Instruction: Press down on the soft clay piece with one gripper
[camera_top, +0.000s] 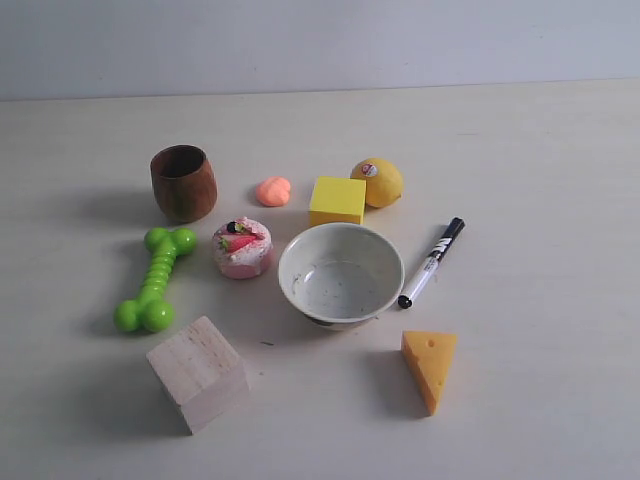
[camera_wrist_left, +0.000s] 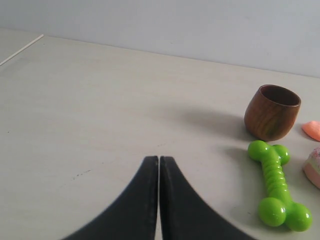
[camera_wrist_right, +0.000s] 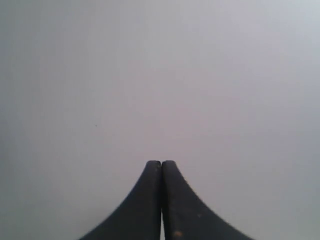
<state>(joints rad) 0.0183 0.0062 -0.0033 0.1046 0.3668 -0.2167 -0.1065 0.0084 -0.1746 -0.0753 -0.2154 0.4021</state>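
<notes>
The soft clay piece (camera_top: 272, 190) is a small salmon-orange lump lying on the table between the wooden cup (camera_top: 183, 182) and the yellow cube (camera_top: 337, 200). Only its edge (camera_wrist_left: 312, 130) shows in the left wrist view, past the cup (camera_wrist_left: 271, 111). My left gripper (camera_wrist_left: 159, 159) is shut, black fingers pressed together with nothing between them, above bare table well away from the clay. My right gripper (camera_wrist_right: 161, 163) is also shut and empty, facing a plain grey surface. Neither arm appears in the exterior view.
A green toy bone (camera_top: 154, 280), a pink-white cake toy (camera_top: 242, 247), a white bowl (camera_top: 340, 273), a lemon (camera_top: 377, 182), a marker pen (camera_top: 432, 261), a cheese wedge (camera_top: 429, 368) and a wooden block (camera_top: 198, 372) stand around the table.
</notes>
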